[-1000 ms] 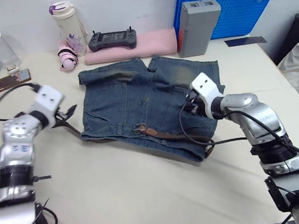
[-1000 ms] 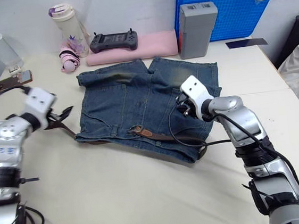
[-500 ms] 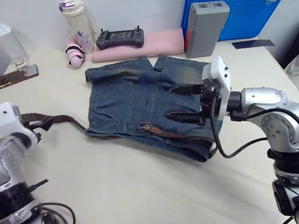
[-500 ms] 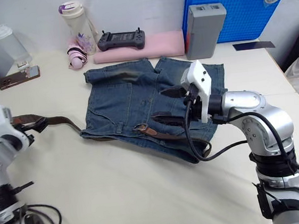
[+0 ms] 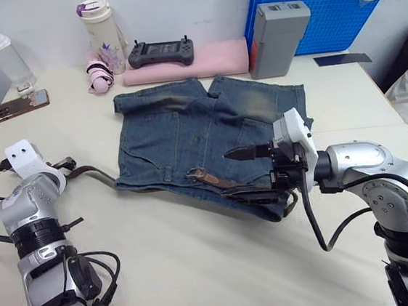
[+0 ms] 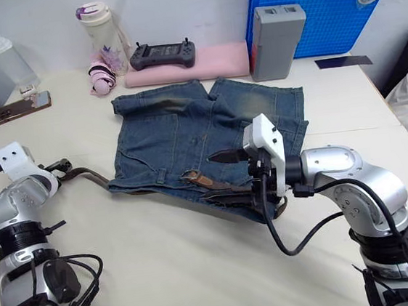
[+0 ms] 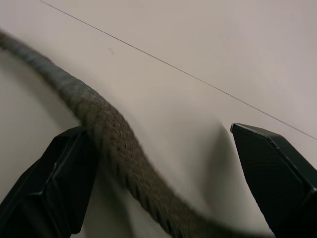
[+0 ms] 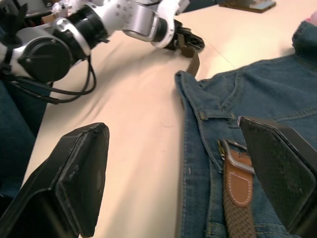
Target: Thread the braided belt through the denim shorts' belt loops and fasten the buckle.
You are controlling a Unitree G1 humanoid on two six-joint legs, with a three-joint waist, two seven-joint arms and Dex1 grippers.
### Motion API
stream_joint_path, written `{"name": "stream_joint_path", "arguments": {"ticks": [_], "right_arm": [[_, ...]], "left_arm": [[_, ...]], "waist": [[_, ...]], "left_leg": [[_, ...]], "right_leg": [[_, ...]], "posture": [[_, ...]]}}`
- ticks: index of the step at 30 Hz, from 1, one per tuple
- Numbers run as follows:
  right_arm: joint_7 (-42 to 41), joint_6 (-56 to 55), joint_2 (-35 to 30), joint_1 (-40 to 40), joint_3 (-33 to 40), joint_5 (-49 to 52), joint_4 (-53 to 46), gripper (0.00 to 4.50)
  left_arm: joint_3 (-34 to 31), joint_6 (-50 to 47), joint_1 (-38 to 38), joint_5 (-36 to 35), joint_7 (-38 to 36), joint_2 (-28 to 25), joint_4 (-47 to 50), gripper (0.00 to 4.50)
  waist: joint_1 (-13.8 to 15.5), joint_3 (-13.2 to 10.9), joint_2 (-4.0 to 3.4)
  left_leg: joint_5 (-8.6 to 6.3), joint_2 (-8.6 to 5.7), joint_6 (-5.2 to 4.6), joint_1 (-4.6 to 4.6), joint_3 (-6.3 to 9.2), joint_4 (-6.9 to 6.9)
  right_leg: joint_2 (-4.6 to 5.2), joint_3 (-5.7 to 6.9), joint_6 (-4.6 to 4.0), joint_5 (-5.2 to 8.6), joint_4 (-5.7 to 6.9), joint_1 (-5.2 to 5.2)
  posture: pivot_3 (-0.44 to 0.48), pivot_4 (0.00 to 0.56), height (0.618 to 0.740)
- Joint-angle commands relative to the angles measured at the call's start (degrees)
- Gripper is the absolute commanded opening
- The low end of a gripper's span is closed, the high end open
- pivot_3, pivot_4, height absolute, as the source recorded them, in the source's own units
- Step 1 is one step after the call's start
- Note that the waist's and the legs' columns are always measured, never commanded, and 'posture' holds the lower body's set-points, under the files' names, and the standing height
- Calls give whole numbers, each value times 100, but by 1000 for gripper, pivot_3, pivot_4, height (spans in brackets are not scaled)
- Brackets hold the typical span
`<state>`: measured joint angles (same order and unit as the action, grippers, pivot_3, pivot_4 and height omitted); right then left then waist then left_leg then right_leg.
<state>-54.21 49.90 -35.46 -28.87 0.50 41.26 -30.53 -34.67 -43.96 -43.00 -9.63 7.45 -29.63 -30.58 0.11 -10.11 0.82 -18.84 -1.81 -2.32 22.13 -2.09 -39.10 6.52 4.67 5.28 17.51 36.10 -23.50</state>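
Across the waistband of the denim shorts (image 5: 202, 135), which lie flat on the cream table (image 5: 202, 270), runs the braided belt (image 5: 226, 186); its silver buckle (image 8: 233, 151) with tan leather tab rests on the denim beside a belt loop (image 8: 214, 115). The belt's free end (image 5: 86, 173) trails off the shorts' left edge onto the table. The left gripper (image 7: 163, 168), fingers apart, straddles this strap, one finger touching it. The right gripper (image 5: 253, 170) hovers over the waistband near the buckle, fingers spread wide, holding nothing. Beyond the shorts: a grey handheld controller (image 5: 161, 53) on a pink pad (image 5: 195, 65), a lidded tumbler (image 5: 100, 32), a smartphone (image 5: 20, 105), a grey box (image 5: 274, 37) and a blue crate (image 5: 319, 2).
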Motion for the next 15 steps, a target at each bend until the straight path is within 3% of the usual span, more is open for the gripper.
{"name": "stream_joint_path", "arguments": {"ticks": [1,3,10,15], "right_arm": [[74,-121,-96,9,148,174,-247,4484],[144,-126,-116,20,139,179,-271,4500],[333,-168,-151,-9,80,142,-258,4500],[488,-181,-160,-47,4,88,-286,4500]], "left_arm": [[-6,462,-6,-37,78,-86,-410,4239],[3,607,-1,-110,75,-33,-403,3748],[304,937,81,-75,-39,-24,-290,945],[896,1623,157,75,-605,-163,191,945]], "waist": [[-9,0,0],[-8,0,0],[99,0,1],[130,0,1]], "left_leg": [[1,0,2,-1,0,0],[4,2,8,-4,-1,0],[5,2,7,0,1,0],[2,1,2,7,2,1]], "right_leg": [[0,-1,0,0,2,0],[0,-1,0,0,10,-2],[2,1,-1,-1,6,-3],[2,10,-1,-1,-6,-2]], "posture": [[0,150,725],[0,150,725],[0,150,725],[0,150,725]]}}
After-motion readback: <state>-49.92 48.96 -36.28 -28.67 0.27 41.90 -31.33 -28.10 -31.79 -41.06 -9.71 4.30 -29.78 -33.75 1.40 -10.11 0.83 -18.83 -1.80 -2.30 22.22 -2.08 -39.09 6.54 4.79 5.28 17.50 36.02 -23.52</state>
